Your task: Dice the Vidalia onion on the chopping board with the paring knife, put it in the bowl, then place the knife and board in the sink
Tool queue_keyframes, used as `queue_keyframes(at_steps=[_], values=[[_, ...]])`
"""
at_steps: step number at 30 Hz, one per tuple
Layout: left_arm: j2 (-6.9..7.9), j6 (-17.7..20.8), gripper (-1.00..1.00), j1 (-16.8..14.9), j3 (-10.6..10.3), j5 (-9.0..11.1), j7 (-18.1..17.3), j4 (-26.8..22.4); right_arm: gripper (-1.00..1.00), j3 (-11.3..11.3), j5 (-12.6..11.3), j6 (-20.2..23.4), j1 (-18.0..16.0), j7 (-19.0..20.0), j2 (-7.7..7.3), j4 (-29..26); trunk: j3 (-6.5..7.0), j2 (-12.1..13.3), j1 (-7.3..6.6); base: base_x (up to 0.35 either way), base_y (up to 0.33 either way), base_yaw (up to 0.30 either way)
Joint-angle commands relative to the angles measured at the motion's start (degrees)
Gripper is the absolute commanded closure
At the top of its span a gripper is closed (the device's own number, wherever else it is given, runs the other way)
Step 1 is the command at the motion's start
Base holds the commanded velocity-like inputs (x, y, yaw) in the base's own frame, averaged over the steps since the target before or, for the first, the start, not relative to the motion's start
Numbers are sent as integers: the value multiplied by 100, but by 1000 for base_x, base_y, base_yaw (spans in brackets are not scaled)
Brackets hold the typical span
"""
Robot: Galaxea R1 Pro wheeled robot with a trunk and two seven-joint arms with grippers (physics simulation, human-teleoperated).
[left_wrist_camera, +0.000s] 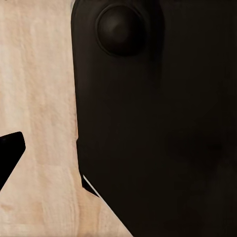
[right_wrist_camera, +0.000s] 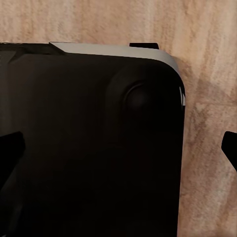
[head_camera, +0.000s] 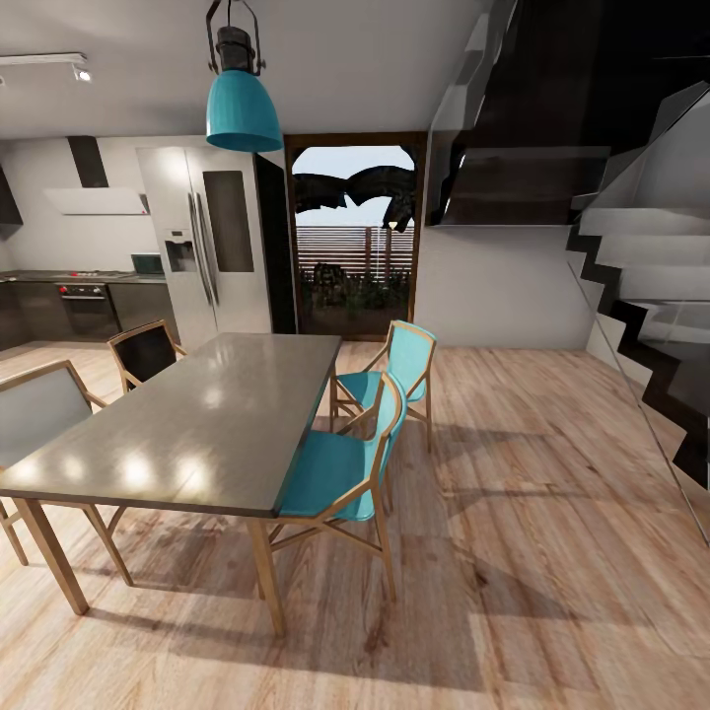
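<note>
The onion, chopping board, paring knife, bowl and sink are out of view. Far off at the left of the head view, the kitchen countertop runs along the wall over dark cabinets. In the left wrist view, one dark fingertip of my left gripper sits at the picture's edge beside my black base, over wooden floor. In the right wrist view, my right gripper is open, its fingertips wide apart above the same base, holding nothing.
A long grey dining table stands close ahead on the left, with two teal chairs on its right side and two more chairs on its left. Beyond it are a steel fridge and an oven. Stairs rise at the right.
</note>
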Motion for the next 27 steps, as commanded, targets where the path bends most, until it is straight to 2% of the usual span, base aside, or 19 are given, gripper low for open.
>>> queue_keyframes(at_steps=[1, 22, 27], values=[[1, -1, -100, -1, 3, 3, -8, -1, -100, -1, 1, -16, -1, -2, 2, 1, -4, -2, 0, 0, 0, 0], [-46, -7, -100, -1, -2, 10, -23, -252, -100, -1, 1, -16, -1, -2, 3, 1, -4, -2, 0, 0, 0, 0], [-51, -77, -100, -5, 5, 10, -14, -265, -100, -1, -30, -16, -1, 2, 70, -3, -4, -2, 0, 0, 0, 0]])
